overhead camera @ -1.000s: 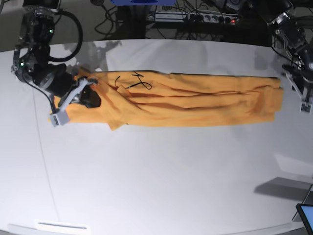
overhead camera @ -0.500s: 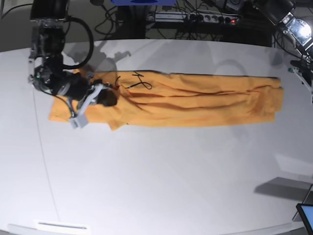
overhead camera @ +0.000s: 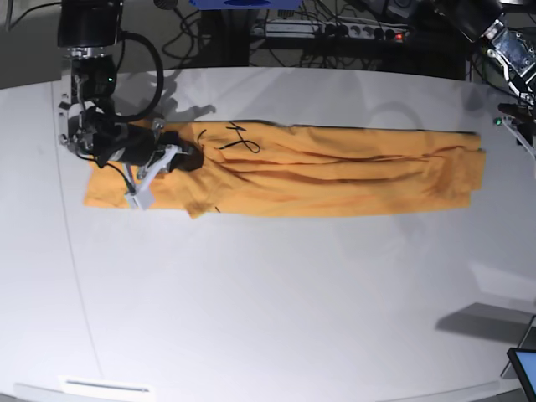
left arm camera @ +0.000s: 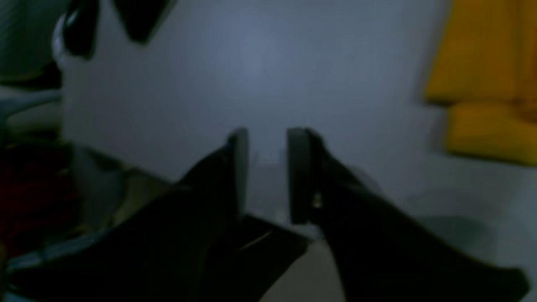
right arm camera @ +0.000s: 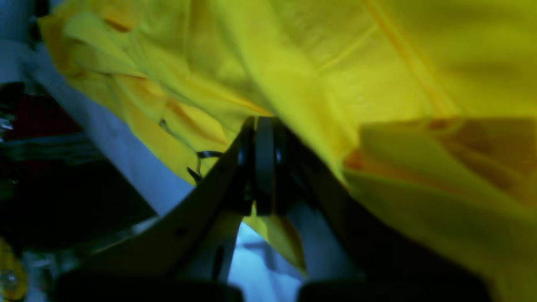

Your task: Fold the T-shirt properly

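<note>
The orange-yellow T-shirt [overhead camera: 335, 172] lies as a long narrow strip across the white table [overhead camera: 268, 318], collar end with its dark squiggle [overhead camera: 239, 142] to the left. My right gripper [overhead camera: 193, 157] hovers over the collar end. In the right wrist view its fingers [right arm camera: 264, 163] are pressed together with yellow cloth [right arm camera: 377, 84] lying below them. My left gripper [left arm camera: 267, 138] hovers open over bare table with nothing between its pads, and the shirt's hem [left arm camera: 482, 84] is off to its right. Its arm [overhead camera: 502, 38] shows at the base view's top right.
A power strip and cables [overhead camera: 335, 32] run behind the table's far edge. A screen corner [overhead camera: 523, 368] pokes in at the bottom right. A white strip [overhead camera: 109, 387] lies at the front left edge.
My right gripper has slid rightward from the sleeve end toward the collar, uncovering the shirt's left tip. The left arm has shifted a little away from the hem, toward the frame's edge.
</note>
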